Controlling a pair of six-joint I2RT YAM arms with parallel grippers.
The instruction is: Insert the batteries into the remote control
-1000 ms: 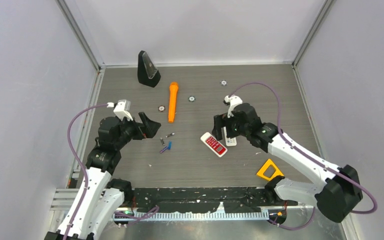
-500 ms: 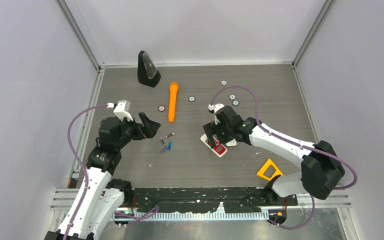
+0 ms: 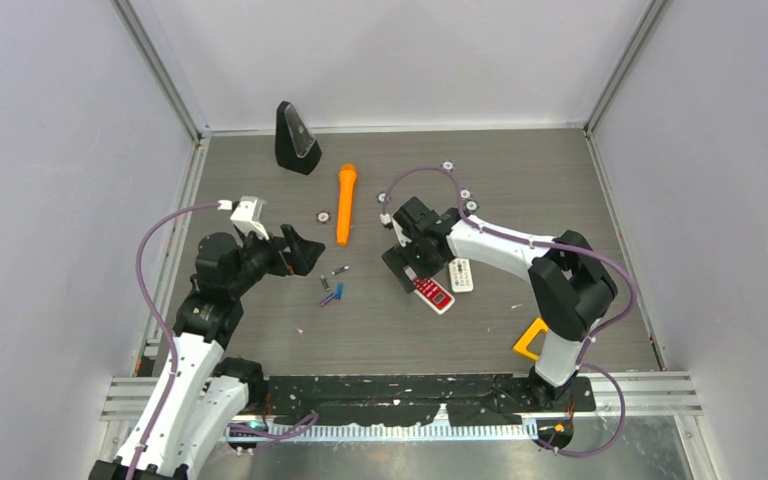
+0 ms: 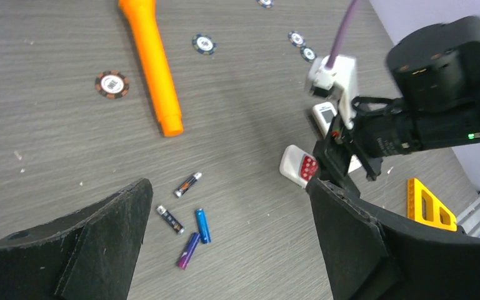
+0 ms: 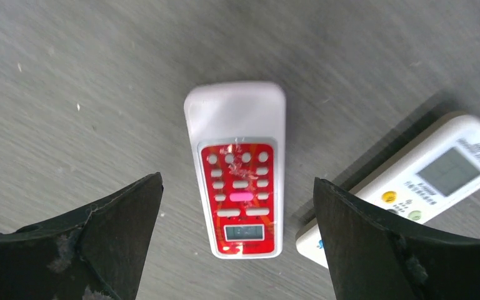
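Several small batteries (image 3: 332, 291) lie loose on the table in front of my left gripper (image 3: 305, 252). The left wrist view shows a blue one (image 4: 202, 225), a purple one (image 4: 187, 250) and two dark ones (image 4: 170, 219) below my open, empty left gripper (image 4: 228, 187). A red-and-white remote (image 3: 434, 293) lies face up, also in the left wrist view (image 4: 299, 165). My right gripper (image 3: 405, 268) hovers over its far-left end, open and empty (image 5: 237, 181), jaws straddling the remote (image 5: 237, 169). A white remote (image 3: 460, 273) lies beside it (image 5: 437, 175).
An orange torch-like cylinder (image 3: 344, 203) and a black wedge-shaped object (image 3: 295, 138) lie at the back. Small round discs (image 3: 321, 214) are scattered behind the remotes. A yellow plastic piece (image 3: 538, 340) lies near the right arm's base. Walls enclose the table.
My right gripper has come down and turned over the red remote's left end. The left arm has barely moved. Batteries and remotes stay put.
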